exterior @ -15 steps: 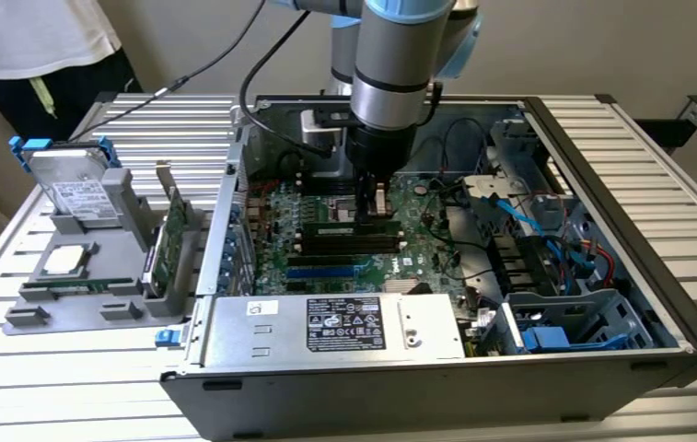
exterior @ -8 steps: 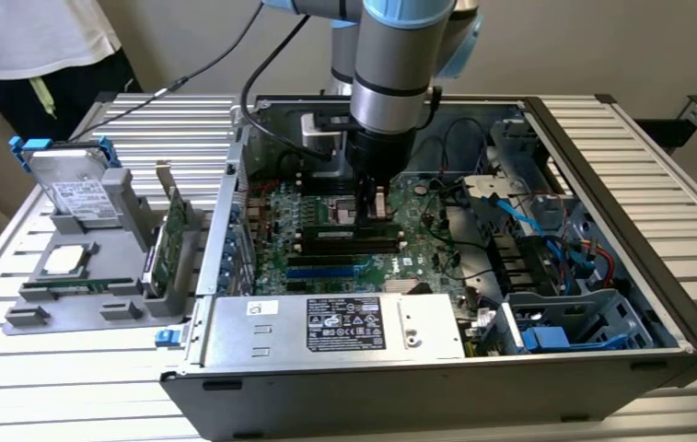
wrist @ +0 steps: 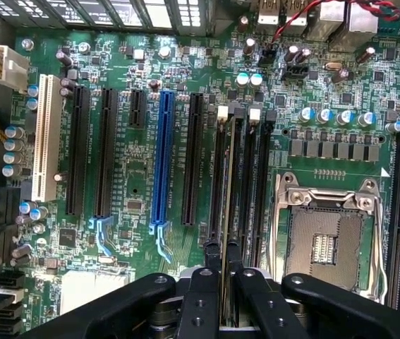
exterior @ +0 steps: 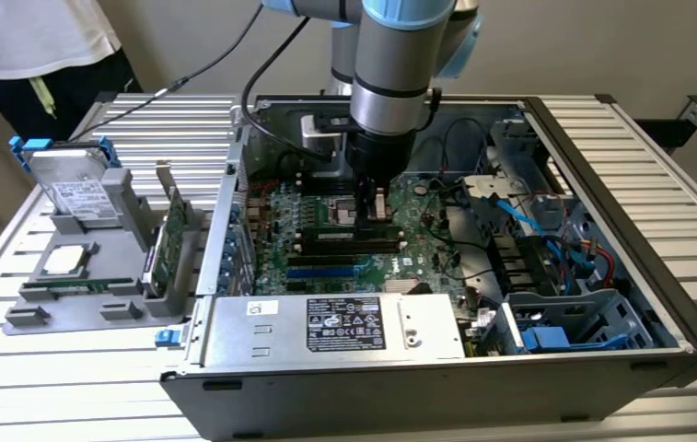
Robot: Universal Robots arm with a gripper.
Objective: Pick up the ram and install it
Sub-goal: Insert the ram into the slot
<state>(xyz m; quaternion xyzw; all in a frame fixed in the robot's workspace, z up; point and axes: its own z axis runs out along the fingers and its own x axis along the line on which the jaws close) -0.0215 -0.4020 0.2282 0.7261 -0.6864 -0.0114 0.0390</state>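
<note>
My gripper (exterior: 370, 212) reaches down into the open computer case (exterior: 643, 276), low over the motherboard (exterior: 323, 267). In the wrist view the gripper (wrist: 224, 258) is shut on the ram (wrist: 228, 198), seen edge-on as a thin strip running away from the black fingers (wrist: 203, 289). The ram lines up with one of the black memory slots (wrist: 245, 191), between two white slot latches. I cannot tell whether its lower edge sits in the slot or just above it. In the exterior view the ram (exterior: 379, 204) shows as a long, level strip between the fingertips.
An empty processor socket (wrist: 323, 240) lies beside the memory slots, and a blue expansion slot (wrist: 163, 162) on the other side. The power supply (exterior: 336, 327) fills the case's front. A grey tray (exterior: 29, 318) on the exterior view's left holds a hard drive (exterior: 78, 189), a silver chip (exterior: 65, 260) and an upright green card (exterior: 174, 230). A person (exterior: 29, 46) stands at the back.
</note>
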